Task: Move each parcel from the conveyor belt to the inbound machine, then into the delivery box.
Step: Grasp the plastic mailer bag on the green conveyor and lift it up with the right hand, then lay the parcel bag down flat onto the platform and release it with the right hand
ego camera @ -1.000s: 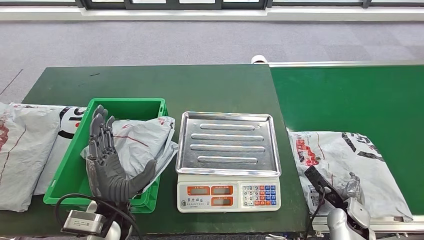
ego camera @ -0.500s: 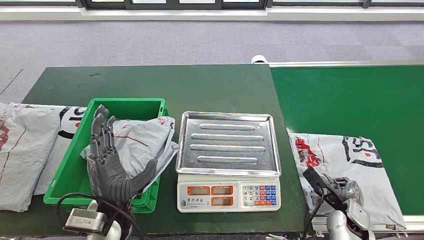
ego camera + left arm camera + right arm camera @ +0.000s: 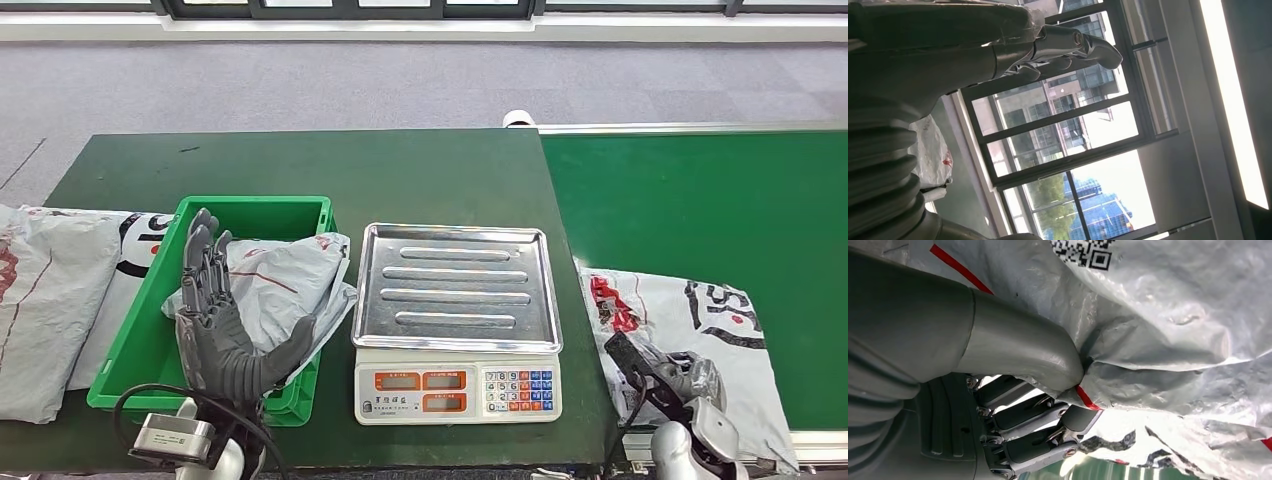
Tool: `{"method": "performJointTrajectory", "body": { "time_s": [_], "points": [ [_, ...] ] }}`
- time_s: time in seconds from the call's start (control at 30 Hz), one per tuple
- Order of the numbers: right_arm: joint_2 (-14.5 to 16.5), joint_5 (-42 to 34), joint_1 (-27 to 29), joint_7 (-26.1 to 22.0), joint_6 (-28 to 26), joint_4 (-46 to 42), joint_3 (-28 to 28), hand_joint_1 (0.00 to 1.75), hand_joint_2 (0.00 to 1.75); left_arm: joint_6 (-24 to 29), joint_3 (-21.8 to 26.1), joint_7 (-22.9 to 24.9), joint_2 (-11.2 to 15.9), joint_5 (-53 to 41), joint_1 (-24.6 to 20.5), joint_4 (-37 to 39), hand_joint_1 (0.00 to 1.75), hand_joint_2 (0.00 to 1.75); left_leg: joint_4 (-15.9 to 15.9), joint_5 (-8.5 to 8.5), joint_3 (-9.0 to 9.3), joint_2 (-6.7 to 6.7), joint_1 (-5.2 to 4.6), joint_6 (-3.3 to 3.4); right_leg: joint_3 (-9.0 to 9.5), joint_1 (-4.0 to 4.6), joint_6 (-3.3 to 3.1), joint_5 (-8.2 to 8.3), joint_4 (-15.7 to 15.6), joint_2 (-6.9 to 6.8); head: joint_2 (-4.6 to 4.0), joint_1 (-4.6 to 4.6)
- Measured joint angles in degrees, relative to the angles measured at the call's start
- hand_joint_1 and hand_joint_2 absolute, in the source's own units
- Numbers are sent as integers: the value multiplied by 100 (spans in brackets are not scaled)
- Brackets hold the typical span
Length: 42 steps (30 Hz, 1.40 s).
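Head view: a grey parcel (image 3: 690, 345) is seen at four o'clock, lying on the conveyor belt (image 3: 700, 190) with its near corner over the belt's front edge. It is pinched by the right hand (image 3: 660, 372) at its near left part; in the right wrist view the thumb (image 3: 1013, 347) is pressed into a fold of the film against the fingers (image 3: 1038, 430) beneath. Bare belt is left open beyond the parcel, toward one o'clock. The scale (image 3: 456, 320), just left of the belt's edge, is shown with its steel tray bare. At eight o'clock the left hand (image 3: 215, 315) is held upright with fingers spread, holding nothing, over the near rim of the green box (image 3: 150, 300), in which another parcel (image 3: 285, 285) lies.
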Motion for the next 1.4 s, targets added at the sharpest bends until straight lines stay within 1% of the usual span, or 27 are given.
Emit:
{"method": "performJointTrajectory", "body": {
  "time_s": [0.1,0.2,0.33,0.4,0.6,0.67,0.8,0.87,0.93,1.0,1.13,1.2,1.27,1.4],
  "points": [
    [14,2,44,-15,-415,-212,27,175,175,22,0,-2,2,1,3,-5,0,175,0,0,-1,-2,-1,0,0,-1,0,0,0,-2,0,0],
    [46,-9,149,-151,-1118,-741,57,175,175,48,1,-28,9,24,21,-26,0,175,0,0,-1,-3,-1,0,-1,-1,0,0,0,-3,0,0],
    [139,-47,409,-525,-2207,-1649,78,175,175,55,1,-79,15,63,43,-34,0,175,0,-1,-2,-5,0,-1,-2,0,-1,-2,0,-4,0,0],
    [193,-63,520,-645,-2517,-2019,77,175,175,57,1,-96,15,75,43,-34,0,175,-1,-2,-2,-4,0,-1,-2,1,-1,-4,0,-2,0,0],
    [290,-93,723,-763,-2679,-2592,76,175,175,67,1,-105,15,92,42,-34,0,175,0,-4,-1,-2,0,2,-2,0,2,-5,0,-1,0,0],
    [313,-119,771,-863,-2903,-2707,76,175,175,67,1,-105,15,103,42,-33,0,175,0,-4,-1,-2,0,2,-1,-1,3,-5,0,-1,0,0],
    [410,-222,935,-1171,-3548,-3063,76,175,175,67,0,-106,15,121,26,-20,0,175,0,-3,0,-2,0,1,-1,0,3,-5,0,-1,0,0],
    [468,-273,1012,-1324,-3674,-3251,76,175,175,67,0,-107,15,122,16,-14,0,175,0,-4,1,-1,0,1,-2,0,2,-5,0,1,0,0],
    [550,-330,1067,-1543,-3706,-3444,69,175,175,67,0,-107,15,122,7,-9,0,175,0,-4,0,-1,0,1,-4,0,2,-5,0,2,0,0],
    [667,-407,1081,-1906,-3721,-3659,27,175,175,67,-1,-107,15,123,2,-3,0,175,0,-4,0,0,0,1,-6,0,2,-5,0,2,0,0],
    [1000,-587,1017,-2974,-3731,-4063,-152,175,175,67,-5,-108,15,150,-13,2,0,175,-1,-4,0,3,1,1,-5,1,2,-5,0,3,0,0],
    [1159,-561,960,-3352,-3732,-4161,-187,175,175,67,-14,-109,15,173,-29,9,0,175,-1,-4,1,5,1,1,-3,1,2,-5,1,4,0,0],
    [1287,-463,901,-3452,-3731,-4193,-188,175,175,69,-23,-109,15,188,-41,19,0,175,-1,-2,2,5,1,1,-2,1,2,-5,1,3,0,0],
    [1430,-312,824,-3373,-3730,-4210,-122,175,175,79,-31,-109,15,197,-52,31,0,175,-1,-1,1,4,1,0,2,0,2,-5,1,2,0,0]
  ]
}}
